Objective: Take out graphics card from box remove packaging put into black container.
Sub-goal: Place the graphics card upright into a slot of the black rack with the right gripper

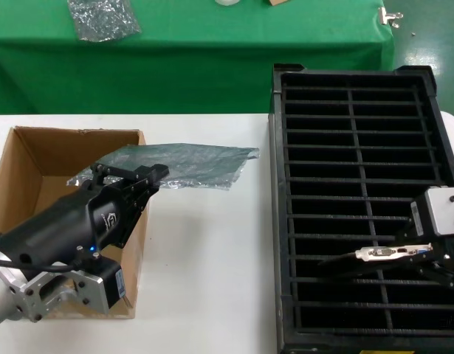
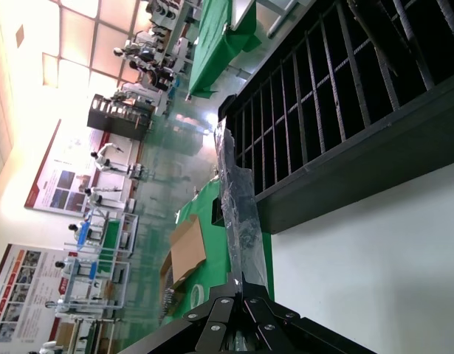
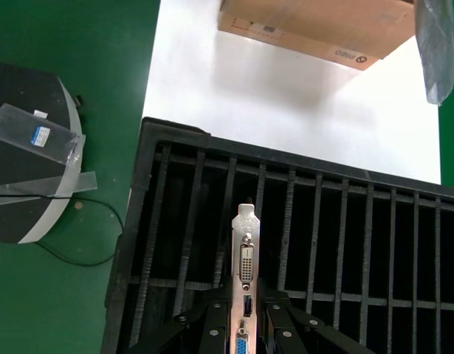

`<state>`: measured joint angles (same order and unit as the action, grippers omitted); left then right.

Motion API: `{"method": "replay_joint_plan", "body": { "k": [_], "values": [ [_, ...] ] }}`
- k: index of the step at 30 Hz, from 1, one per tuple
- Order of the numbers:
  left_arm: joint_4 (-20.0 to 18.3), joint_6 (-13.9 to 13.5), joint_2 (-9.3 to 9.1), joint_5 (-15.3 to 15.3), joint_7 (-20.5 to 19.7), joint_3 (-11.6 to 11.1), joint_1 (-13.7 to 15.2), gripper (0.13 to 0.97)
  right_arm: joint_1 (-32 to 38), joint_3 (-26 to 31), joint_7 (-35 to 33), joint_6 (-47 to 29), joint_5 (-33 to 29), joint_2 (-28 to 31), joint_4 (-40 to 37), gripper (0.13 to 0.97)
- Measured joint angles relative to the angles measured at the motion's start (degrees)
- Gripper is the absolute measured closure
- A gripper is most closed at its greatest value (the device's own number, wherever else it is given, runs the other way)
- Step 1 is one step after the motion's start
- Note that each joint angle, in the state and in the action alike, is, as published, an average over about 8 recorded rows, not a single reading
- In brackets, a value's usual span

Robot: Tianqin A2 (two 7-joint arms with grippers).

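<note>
Dark graphics card [image 1: 374,259] clamped in right hand [image 1: 433,264] — over black container [image 1: 345,96]

The white worktop [image 1: 204,251] carries the brown cardboard box [image 1: 35,158] and the black container [image 1: 359,206], which stand well apart with a bare strip of worktop between them. The box sits on the robot's left of the black container, at the worktop's left side, closer to the back edge. The black container's far end reaches past the worktop's back edge toward the green cloth [image 1: 212,59].
</note>
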<state>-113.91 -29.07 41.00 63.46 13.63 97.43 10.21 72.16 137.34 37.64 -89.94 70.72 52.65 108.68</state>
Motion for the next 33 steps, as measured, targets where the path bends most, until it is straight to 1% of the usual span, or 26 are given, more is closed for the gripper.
{"method": "replay_joint_plan", "body": {
  "k": [29,33],
  "values": [
    [0.0,0.0,0.0,0.0,0.0,0.0,0.0,0.958,3.2,3.0,-3.1,0.0,-0.5,-3.8,-5.3,0.907],
    [0.0,0.0,0.0,0.0,0.0,0.0,0.0,0.958,3.2,2.9,-3.1,0.0,-0.8,-4.5,-5.8,0.876]
  ]
}}
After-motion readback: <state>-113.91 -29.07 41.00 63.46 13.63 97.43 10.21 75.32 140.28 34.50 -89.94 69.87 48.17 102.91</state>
